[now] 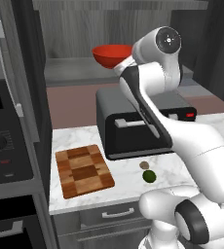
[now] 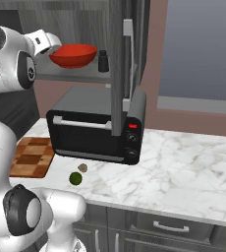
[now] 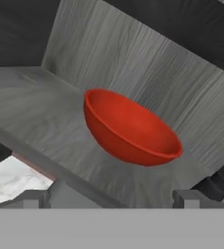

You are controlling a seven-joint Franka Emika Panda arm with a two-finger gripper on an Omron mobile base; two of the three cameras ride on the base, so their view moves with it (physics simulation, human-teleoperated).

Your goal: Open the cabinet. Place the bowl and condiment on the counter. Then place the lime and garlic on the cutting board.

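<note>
The cabinet [image 2: 122, 74] stands open, with its door swung out above the toaster oven. On its shelf [image 3: 31, 112] sits the red bowl [image 3: 131, 129] [image 1: 109, 54] [image 2: 73, 55], and the dark condiment [image 2: 103, 61] stands just to the bowl's right. My gripper [image 3: 111, 202] [image 2: 52, 47] is open at the shelf's front edge, a short way from the bowl and holding nothing. Down on the counter [image 2: 183, 162], the lime [image 1: 150, 176] [image 2: 75, 178] and garlic [image 1: 144, 165] [image 2: 82, 168] lie side by side, right of the cutting board [image 1: 83, 170] [image 2: 31, 156].
A black toaster oven [image 1: 133, 126] [image 2: 95, 130] sits on the counter under the open cabinet, behind the lime and garlic. Another open cabinet door with a long handle [image 1: 7, 73] hangs at the left. A stove panel [image 1: 4, 141] borders the counter's left end; drawers [image 2: 169, 226] run below.
</note>
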